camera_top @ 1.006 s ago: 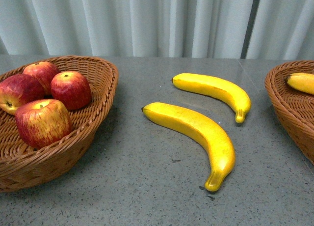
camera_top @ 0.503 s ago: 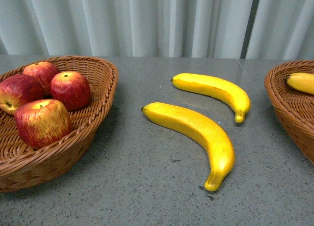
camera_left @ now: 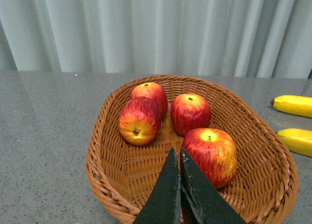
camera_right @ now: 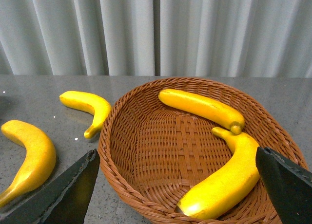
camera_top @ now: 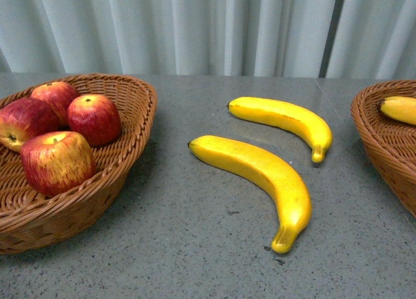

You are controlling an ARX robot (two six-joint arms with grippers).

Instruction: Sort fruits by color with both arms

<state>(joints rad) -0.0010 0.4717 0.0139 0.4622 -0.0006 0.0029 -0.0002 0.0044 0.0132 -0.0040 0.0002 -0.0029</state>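
Fruits (camera_top: 94,119) split by colour across a grey speckled table (camera_top: 195,260). Four red apples (camera_top: 56,161), yellow-streaked, bunched together in the left basket (camera_top: 140,110) of brown wicker. Two loose bananas (camera_top: 260,172) flat on the tabletop between the two baskets, near each other but apart, both curved the same way. Two sorted bananas (camera_right: 202,107) inside the right basket (camera_right: 117,136), one end of each close to the other. Left gripper (camera_left: 176,156) poised over the apple basket, black jaws pressed together, nothing between them. Right gripper (camera_right: 176,153) over the banana basket, jaws spread wide to either side, nothing held. Behind the table, a pale pleated curtain (camera_top: 195,26) across the whole width, with one dark vertical gap toward the right.
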